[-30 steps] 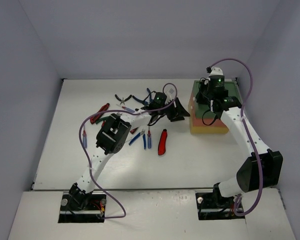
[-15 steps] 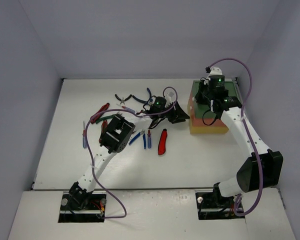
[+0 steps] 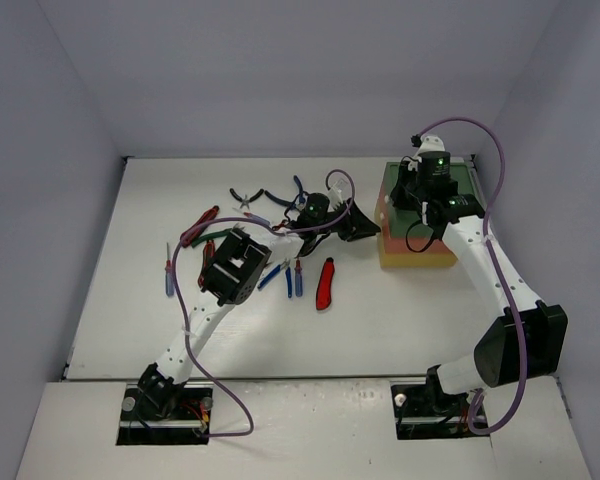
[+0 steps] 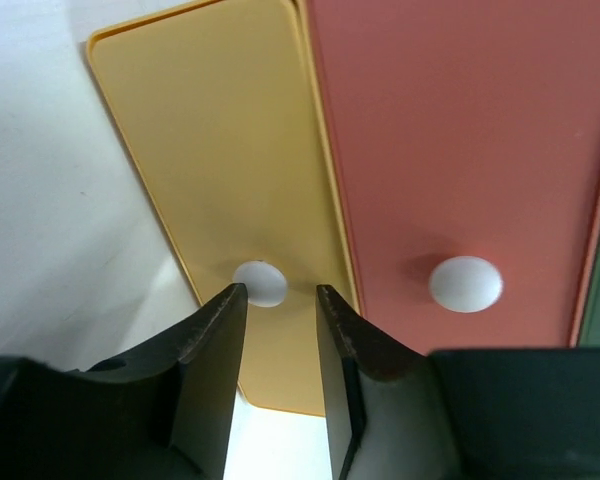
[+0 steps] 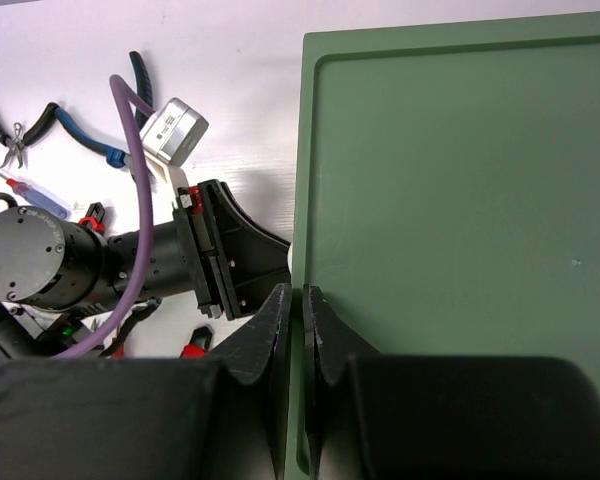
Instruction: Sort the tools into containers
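Note:
The containers are one stacked drawer unit (image 3: 418,252) with a green top (image 5: 460,200), a red-orange middle drawer (image 4: 460,130) and a yellow bottom drawer (image 4: 230,150). My left gripper (image 4: 280,290) faces the unit's front and stands open. Its fingertips (image 4: 230,300) flank the yellow drawer's white knob (image 4: 263,283) with a small gap left. My right gripper (image 5: 301,292) is shut and sits on the left edge of the green top. The tools lie loose on the table: a red utility knife (image 3: 325,283), blue screwdrivers (image 3: 298,278) and red pliers (image 3: 198,228).
A second white knob (image 4: 465,283) sits on the red-orange drawer. Black and blue pliers (image 3: 280,195) lie behind the left arm, and a slim screwdriver (image 3: 167,278) lies far left. The left arm's purple cable (image 5: 130,110) loops over the tools. Walls close in the table.

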